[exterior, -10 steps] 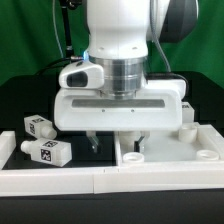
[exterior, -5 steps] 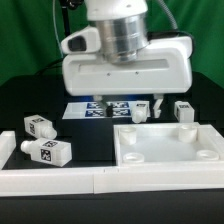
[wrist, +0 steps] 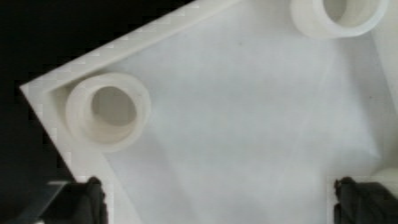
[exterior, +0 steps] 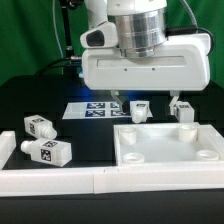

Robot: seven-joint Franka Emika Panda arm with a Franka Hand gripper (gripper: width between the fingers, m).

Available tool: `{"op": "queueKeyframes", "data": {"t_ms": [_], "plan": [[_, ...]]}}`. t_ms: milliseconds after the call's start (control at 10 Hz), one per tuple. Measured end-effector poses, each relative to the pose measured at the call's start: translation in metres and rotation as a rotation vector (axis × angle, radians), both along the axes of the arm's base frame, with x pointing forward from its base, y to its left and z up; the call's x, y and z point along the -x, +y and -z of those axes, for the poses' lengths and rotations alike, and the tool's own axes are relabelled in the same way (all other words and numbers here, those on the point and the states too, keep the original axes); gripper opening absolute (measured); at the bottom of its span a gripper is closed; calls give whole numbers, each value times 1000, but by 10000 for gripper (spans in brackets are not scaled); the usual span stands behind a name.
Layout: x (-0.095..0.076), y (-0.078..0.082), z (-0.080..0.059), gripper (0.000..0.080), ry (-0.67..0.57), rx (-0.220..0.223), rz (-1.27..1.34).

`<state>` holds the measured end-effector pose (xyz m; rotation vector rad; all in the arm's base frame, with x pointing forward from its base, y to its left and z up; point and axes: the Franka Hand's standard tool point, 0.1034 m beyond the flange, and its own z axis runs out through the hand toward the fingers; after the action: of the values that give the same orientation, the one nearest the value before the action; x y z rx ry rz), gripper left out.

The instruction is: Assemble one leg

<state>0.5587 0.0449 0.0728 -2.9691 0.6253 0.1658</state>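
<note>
Two white legs with tag stickers lie at the exterior view's left, one (exterior: 40, 126) behind the other (exterior: 48, 151). Two more legs (exterior: 139, 111) (exterior: 183, 109) lie behind the large white tabletop panel (exterior: 165, 150). My gripper (exterior: 145, 100) hangs open and empty above the panel's far edge, with the two back legs just below and behind its fingertips. In the wrist view the gripper (wrist: 217, 205) is spread wide over the panel (wrist: 231, 120). A round socket (wrist: 111, 108) sits near the panel's corner.
The marker board (exterior: 92, 108) lies flat behind the panel, partly hidden by my gripper. A white raised wall (exterior: 60, 181) runs along the front, under the left legs and the panel. The table is black.
My gripper has risen from low over the panel's front left corner and moved toward the exterior view's right and back. It stays open and empty. The legs and panel have not moved.
</note>
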Motion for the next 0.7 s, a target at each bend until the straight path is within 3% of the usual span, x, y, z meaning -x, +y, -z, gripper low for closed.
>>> {"op": "queueKeyframes", "data": {"t_ms": [300,400,700], "plan": [[19,73,-14,649,191,-17,-63],[21,72,-13,649,234,-32,-69],[23,51,-4,649,372,-60,-61]]}}
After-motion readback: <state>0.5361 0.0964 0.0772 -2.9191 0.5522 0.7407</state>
